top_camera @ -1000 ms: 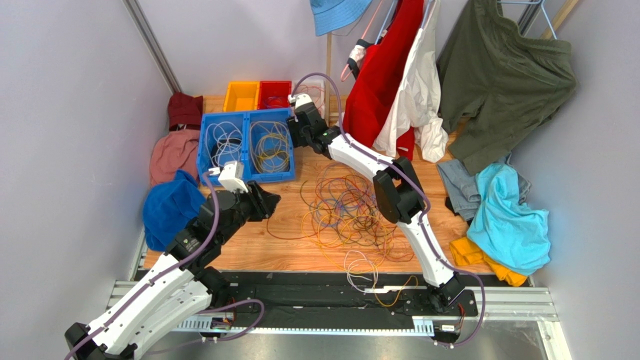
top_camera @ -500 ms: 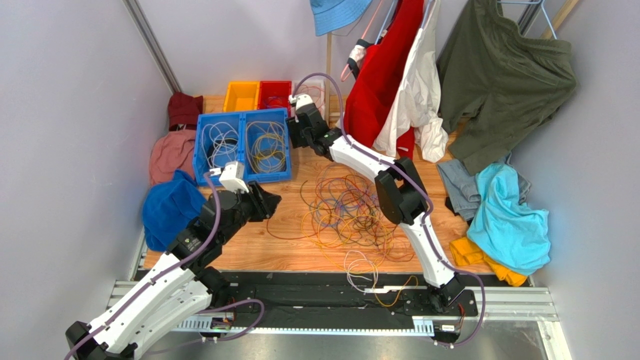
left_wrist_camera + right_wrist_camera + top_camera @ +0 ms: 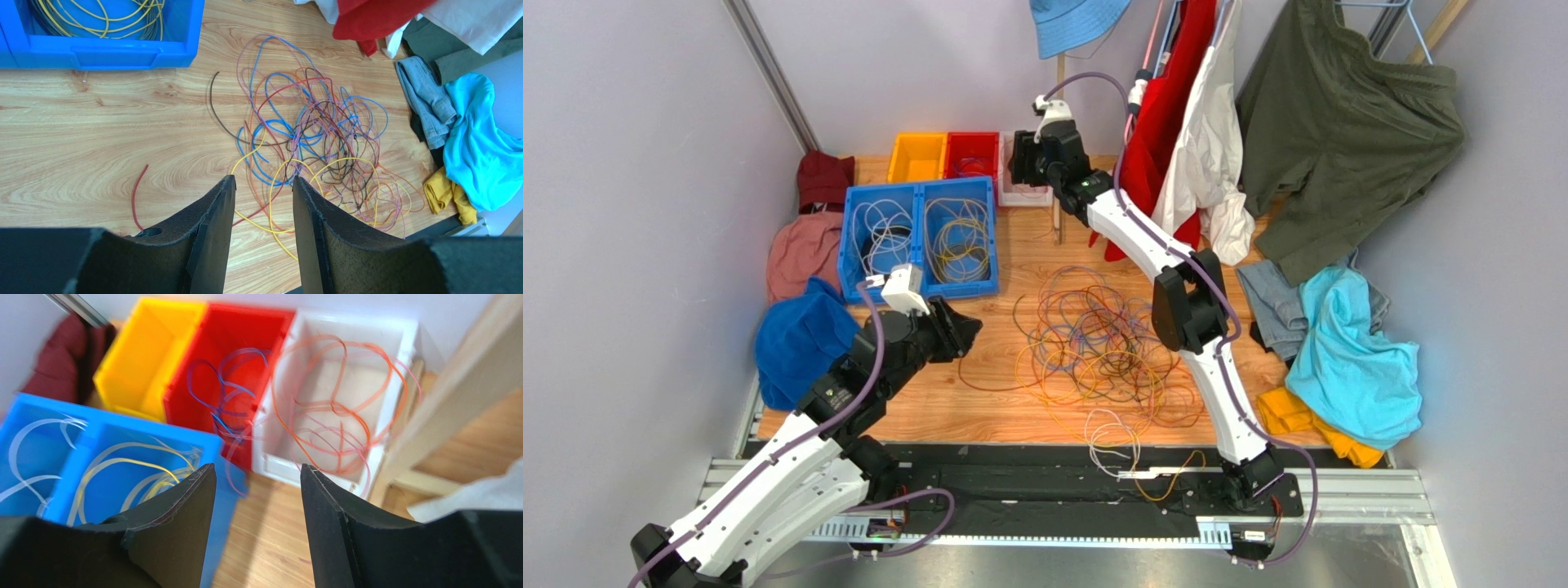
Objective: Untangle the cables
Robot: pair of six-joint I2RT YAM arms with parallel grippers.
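Plainly, the left gripper [image 3: 264, 179] hovers empty, jaws parted. The cables [image 3: 307, 135] sprawl tangled mid-table, just to its right, so it is the nearer arm. The right gripper [image 3: 258, 470] hangs above the far bins [image 3: 245, 321], jaws apart, seemingly empty through blur.

The left pincer [image 3: 263, 184] sits at bottom centre, dark fingers parted with nothing between them. Past them, centre-right on the wooden surface [image 3: 92, 135], lie the tangled cables [image 3: 307, 131]. A blue bin [image 3: 110, 52] holding yellow loops [image 3: 104, 18] sits upper left.
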